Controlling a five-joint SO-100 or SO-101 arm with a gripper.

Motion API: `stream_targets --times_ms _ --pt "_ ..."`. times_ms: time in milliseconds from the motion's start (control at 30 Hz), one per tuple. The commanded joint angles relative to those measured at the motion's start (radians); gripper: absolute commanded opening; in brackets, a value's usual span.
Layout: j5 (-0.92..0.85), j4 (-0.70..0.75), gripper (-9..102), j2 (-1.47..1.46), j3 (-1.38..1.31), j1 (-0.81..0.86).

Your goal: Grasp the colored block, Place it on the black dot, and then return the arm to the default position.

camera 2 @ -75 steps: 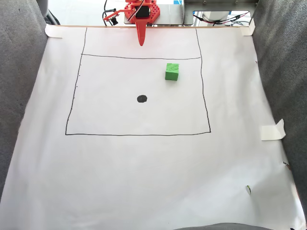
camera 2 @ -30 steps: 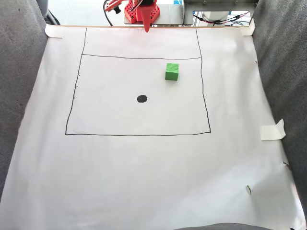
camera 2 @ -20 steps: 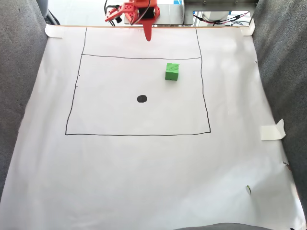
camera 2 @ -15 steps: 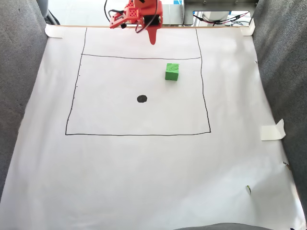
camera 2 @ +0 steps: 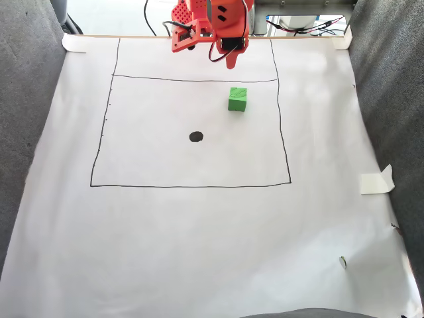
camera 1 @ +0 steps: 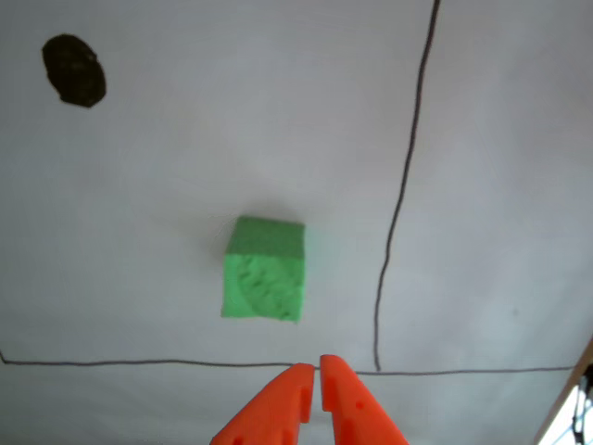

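Sitting on white paper (camera 2: 199, 232) inside the drawn rectangle (camera 2: 289, 182), near its upper right corner in the fixed view, the colored block (camera 2: 237, 99) is a bright green cube with one pebbled face and rough edges. The black dot (camera 2: 196, 136) lies apart from it, lower left, with bare paper between. Grey fabric (camera 2: 391, 99) borders both sides; open sheet surrounds the cube. The orange gripper (camera 1: 310, 375) has its fingers nearly touching at the tips and holds nothing. Half a second ago the arm (camera 2: 218, 23) hung further left; now it is above the line just behind the cube.
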Motion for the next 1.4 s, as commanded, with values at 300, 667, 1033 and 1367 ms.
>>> stream_targets --times_ms 300,667,1033,1367 --pt "-0.014 0.054 0 -0.183 -0.181 -0.02" --pt "-0.044 0.023 0 -0.267 -0.235 -0.028" --pt "-0.072 0.049 23 -0.268 -0.227 -0.06" --pt "-0.112 0.132 33 -0.314 -0.193 -0.08"
